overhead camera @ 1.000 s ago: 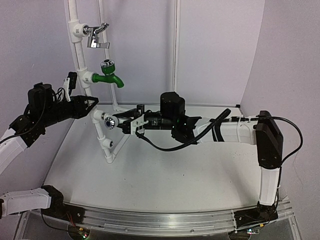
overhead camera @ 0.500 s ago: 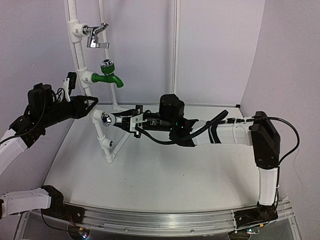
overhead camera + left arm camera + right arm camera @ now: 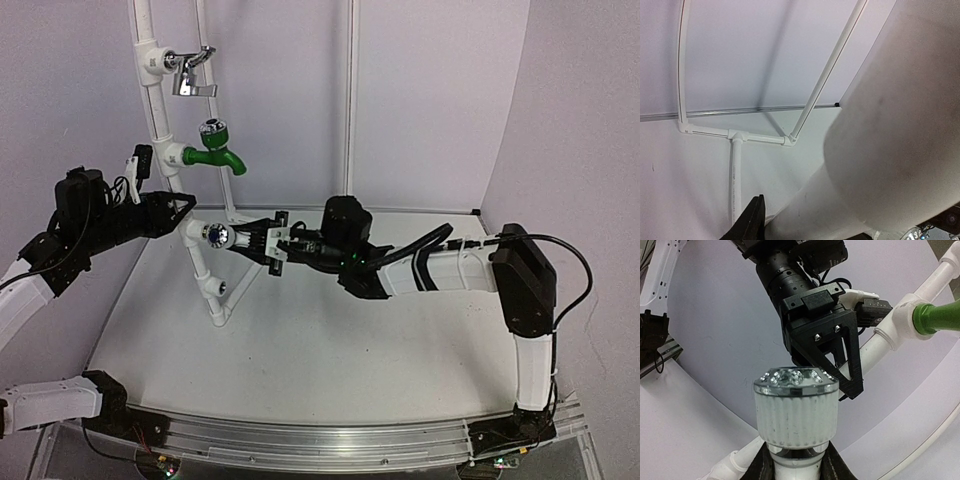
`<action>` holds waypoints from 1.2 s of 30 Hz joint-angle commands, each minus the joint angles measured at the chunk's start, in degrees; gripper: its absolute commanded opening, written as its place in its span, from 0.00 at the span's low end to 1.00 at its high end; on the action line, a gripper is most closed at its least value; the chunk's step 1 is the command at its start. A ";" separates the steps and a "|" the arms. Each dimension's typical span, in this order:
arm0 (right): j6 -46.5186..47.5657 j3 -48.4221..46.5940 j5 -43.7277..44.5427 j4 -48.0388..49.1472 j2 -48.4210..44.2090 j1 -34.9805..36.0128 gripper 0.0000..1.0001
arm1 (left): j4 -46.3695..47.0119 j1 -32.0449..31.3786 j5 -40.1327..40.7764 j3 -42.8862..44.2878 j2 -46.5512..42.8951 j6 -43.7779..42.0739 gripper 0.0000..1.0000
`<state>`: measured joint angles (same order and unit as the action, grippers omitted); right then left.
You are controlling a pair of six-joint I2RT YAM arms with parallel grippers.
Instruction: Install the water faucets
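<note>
A white faucet with a shiny chrome knob (image 3: 215, 236) sits at the tee of the white pipe frame (image 3: 152, 100), low on its left upright. My right gripper (image 3: 240, 240) is shut on the faucet's body. In the right wrist view the ribbed knob (image 3: 796, 410) stands just above my right gripper (image 3: 796, 467). My left gripper (image 3: 183, 210) is shut on the pipe beside that tee. In the left wrist view the blurred pipe (image 3: 890, 125) fills the space at my left gripper (image 3: 847, 215). The left gripper's fingers (image 3: 840, 350) show behind the knob.
On the same upright, a green-bodied tap (image 3: 215, 150) is mounted above, and an all-chrome lever tap (image 3: 190, 72) higher still. The green tap also shows in the right wrist view (image 3: 940, 317). The frame's base pipes (image 3: 735, 175) lie on the white table. Walls stand close behind.
My right wrist has turned with the faucet at the tee, and the right forearm has sunk a little. The left arm has not moved.
</note>
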<state>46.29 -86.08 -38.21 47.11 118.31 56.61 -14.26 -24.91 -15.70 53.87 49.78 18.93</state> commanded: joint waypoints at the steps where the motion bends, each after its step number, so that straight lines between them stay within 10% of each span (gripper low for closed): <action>1: -3.60 0.39 10.47 -1.65 3.32 -2.11 0.00 | 0.11 -2.69 -14.72 0.00 -1.07 17.44 0.00; 36: -24.44 0.20 17.74 4.46 7.18 -0.71 0.00 | 1.76 -3.56 -12.57 -1.33 -1.61 19.58 0.00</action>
<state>27.38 -84.55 -33.59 58.12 122.09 56.65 -12.99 -24.95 -13.10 53.01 49.44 20.15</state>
